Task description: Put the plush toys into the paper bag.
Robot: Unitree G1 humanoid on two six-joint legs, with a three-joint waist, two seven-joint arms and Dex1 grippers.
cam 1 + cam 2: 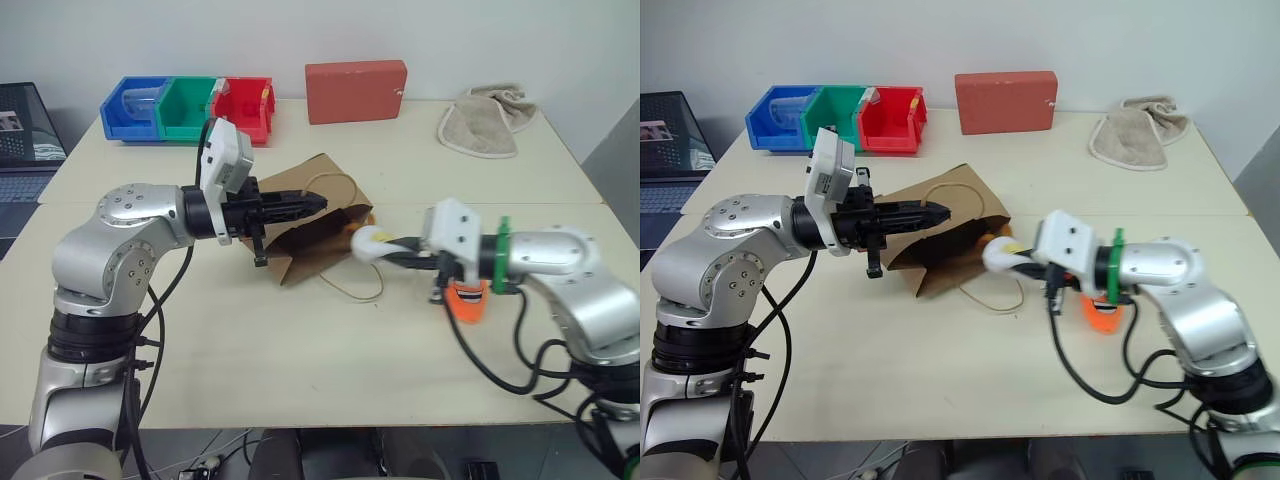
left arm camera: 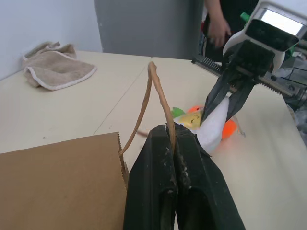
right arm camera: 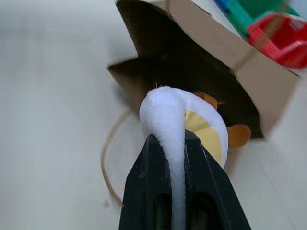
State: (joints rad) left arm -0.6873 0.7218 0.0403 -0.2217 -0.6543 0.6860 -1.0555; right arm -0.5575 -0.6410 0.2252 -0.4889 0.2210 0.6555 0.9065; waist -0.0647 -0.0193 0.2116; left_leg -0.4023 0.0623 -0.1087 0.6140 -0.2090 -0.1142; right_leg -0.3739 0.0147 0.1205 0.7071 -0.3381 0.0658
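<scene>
Your right hand point(image 1: 392, 252) is pinching the white egg point(image 1: 368, 243), clamped on a thin fold of its plush, and carries it off the surface just in front of the bag's mouth. Your left hand point(image 2: 173, 143) is pressed together on one handle point(image 2: 156, 93) of the bag, holding that edge up so the opening faces the egg.

From largest to smallest: the surface point(image 1: 250, 370) carries everything. The bag point(image 1: 300, 195) lies on its side near the middle, mouth toward your right arm, with its other handle point(image 1: 352, 290) looped loose on the surface below the opening. Along the far edge stand the red box point(image 1: 356, 91), the bins point(image 1: 188, 108) and the towel point(image 1: 487, 122), all well apart from the work. The carrot point(image 1: 468, 300) lies on the surface under your right wrist, not yet picked up.

What could go wrong from here, as I judge it:
- The pinch is on a narrow edge of soft plush, and the egg hangs ahead of the fingers. A quick swing may let it slip out short of the mouth.
- The mouth is held only by one thin handle. If the egg pushes against the rim instead of passing it, the bag may fold shut or slide away.
- The loose handle lies right in the approach path; a low pass could snag it and drag the bag.
- Your right forearm sits just above the carrot, so a dropped wrist may knock it off toward the edge.
</scene>
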